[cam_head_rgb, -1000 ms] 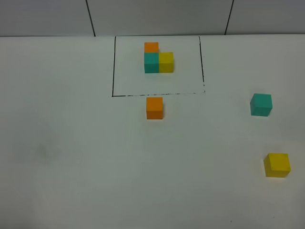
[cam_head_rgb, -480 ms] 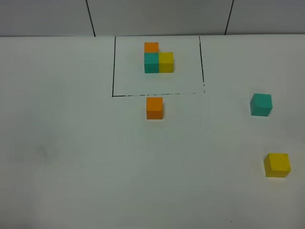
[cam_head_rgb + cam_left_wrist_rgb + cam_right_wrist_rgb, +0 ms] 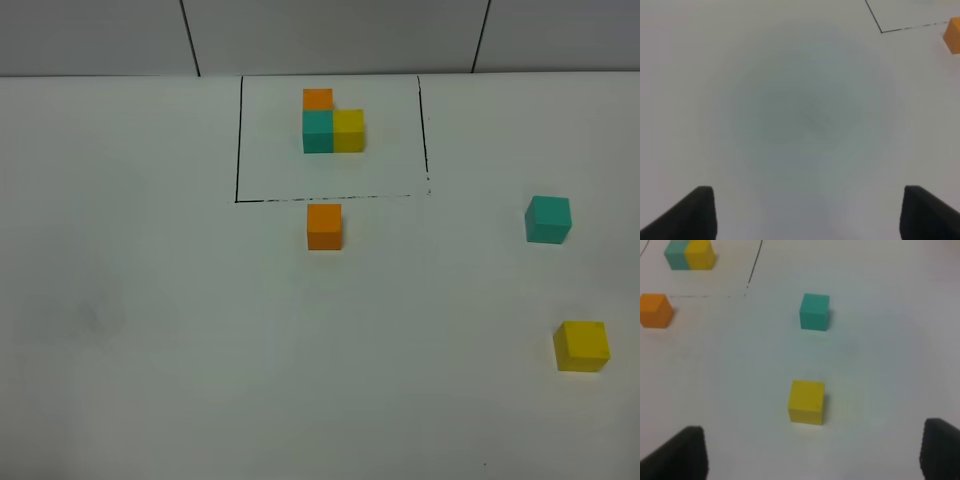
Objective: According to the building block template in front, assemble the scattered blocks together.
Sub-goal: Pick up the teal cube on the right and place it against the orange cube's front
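Observation:
The template (image 3: 332, 124), an L of joined orange, teal and yellow cubes, sits inside a black drawn rectangle at the back; part of it shows in the right wrist view (image 3: 690, 254). The loose orange cube (image 3: 324, 226) lies just in front of the frame; it also shows in both wrist views (image 3: 953, 34) (image 3: 655, 310). The loose teal cube (image 3: 548, 219) (image 3: 814, 311) and the loose yellow cube (image 3: 582, 346) (image 3: 806, 401) lie at the right. My left gripper (image 3: 805, 212) is open over bare table. My right gripper (image 3: 812, 452) is open, short of the yellow cube. Neither gripper shows in the exterior view.
The white table (image 3: 180, 330) runs to a grey panelled wall (image 3: 330, 35) at the back. The black frame line (image 3: 330, 198) passes just behind the orange cube.

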{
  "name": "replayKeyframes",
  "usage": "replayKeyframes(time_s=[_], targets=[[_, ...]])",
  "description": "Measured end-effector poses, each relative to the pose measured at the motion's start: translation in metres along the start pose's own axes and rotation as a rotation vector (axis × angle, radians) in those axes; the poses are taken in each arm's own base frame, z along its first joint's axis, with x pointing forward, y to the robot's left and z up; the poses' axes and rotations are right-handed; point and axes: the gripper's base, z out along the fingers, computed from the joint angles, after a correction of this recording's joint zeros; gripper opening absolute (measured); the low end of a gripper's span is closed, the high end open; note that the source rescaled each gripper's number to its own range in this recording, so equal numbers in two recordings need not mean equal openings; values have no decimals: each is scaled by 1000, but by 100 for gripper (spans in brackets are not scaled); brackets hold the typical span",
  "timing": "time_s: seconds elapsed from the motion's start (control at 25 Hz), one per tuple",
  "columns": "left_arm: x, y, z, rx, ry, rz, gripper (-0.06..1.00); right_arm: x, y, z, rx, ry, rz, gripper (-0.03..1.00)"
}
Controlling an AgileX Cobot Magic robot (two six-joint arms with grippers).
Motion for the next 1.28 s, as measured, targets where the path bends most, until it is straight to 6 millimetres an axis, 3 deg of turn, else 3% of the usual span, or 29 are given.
replayKeyframes(time_s=[0.2, 0.32, 0.44, 0.68, 0.96, 1.28], targets=[[0, 0, 0, 0, 0, -1, 71, -18, -1, 16, 6, 90, 44, 77], [0, 0, 0, 0, 0, -1, 71, -38, -3, 40, 9, 195, 56, 89], [0, 0, 0, 0, 0, -1, 71, -62, -5, 74, 12, 337, 66, 97], [0, 0, 0, 0, 0, -1, 71, -96, -9, 158, 9, 544, 90, 100], [0, 0, 0, 0, 0, -1, 71, -101, -14, 245, 23, 647, 115, 100], [0, 0, 0, 0, 0, -1, 71, -99, -19, 317, 30, 691, 118, 100]])
